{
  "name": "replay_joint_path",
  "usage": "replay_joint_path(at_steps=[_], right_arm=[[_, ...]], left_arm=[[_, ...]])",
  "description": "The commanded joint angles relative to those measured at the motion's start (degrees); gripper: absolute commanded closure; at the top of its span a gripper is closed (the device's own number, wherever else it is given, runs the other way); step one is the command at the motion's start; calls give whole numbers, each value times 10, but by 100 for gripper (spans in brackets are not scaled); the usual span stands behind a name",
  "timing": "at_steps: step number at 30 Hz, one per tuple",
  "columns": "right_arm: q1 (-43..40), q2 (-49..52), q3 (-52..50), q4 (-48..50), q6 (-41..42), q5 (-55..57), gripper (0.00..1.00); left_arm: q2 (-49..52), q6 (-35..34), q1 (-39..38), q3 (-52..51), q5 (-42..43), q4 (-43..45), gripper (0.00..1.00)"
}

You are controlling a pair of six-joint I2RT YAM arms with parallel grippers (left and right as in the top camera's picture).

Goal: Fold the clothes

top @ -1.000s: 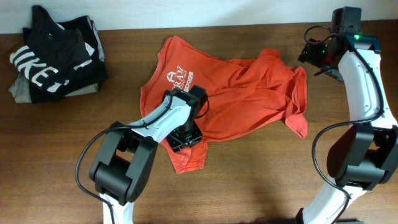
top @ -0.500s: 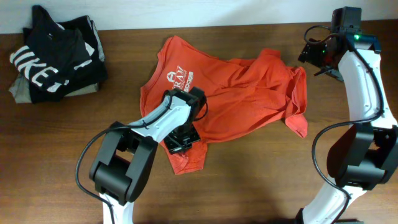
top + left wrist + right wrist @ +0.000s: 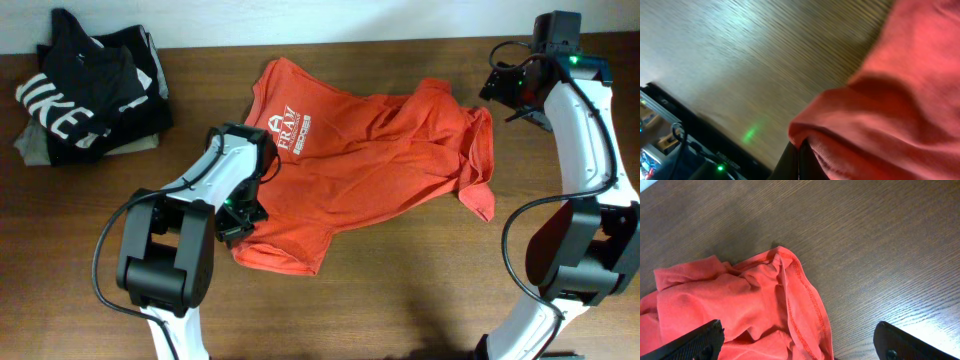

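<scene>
- Red T-shirt lies crumpled, well apart from the dark pile
- Our left claw pinches its pile-side edge; that thin pinch may slip
- Our right claw gapes empty, farthest from the pile

Red-orange T-shirt — rumpled, white chest lettering up — across the middle of the wooden table.

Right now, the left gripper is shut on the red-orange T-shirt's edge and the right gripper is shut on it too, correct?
Not quite. The left gripper is shut on the red-orange short-sleeved T-shirt, but the right gripper is open and holds nothing, as the right wrist view shows.
</scene>
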Motion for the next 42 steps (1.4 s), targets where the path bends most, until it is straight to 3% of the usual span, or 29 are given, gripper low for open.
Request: replay_joint_path(at_steps=[1, 7, 10, 11, 12, 17, 22, 27, 31, 36, 42], right_arm=[[2, -3, -1, 0, 5, 3, 1], [2, -3, -1, 0, 5, 3, 1], [2, -3, -1, 0, 5, 3, 1], [2, -3, -1, 0, 5, 3, 1], [2, -3, -2, 0, 5, 3, 1], [2, -3, -1, 0, 5, 3, 1], [2, -3, -1, 0, 5, 3, 1], [2, -3, -1, 0, 5, 3, 1], [2, -3, -1, 0, 5, 3, 1], [2, -3, -2, 0, 5, 3, 1], [2, -3, -2, 0, 5, 3, 1]], left_arm=[[1, 5, 30, 8, -31, -9, 99], [1, 5, 55, 8, -47, -17, 98], [2, 5, 55, 8, -45, -18, 78], [2, 6, 55, 8, -44, -18, 48], [1, 6, 55, 8, -41, -21, 1], [-3, 31, 51, 8, -39, -24, 1], [-78, 36, 20, 8, -59, -14, 1], [-156, 109, -17, 8, -58, 93, 1], [-155, 309, -20, 6, 102, 218, 1], [-155, 313, -20, 6, 57, 251, 1], [-151, 313, -20, -11, 64, 244, 1]])
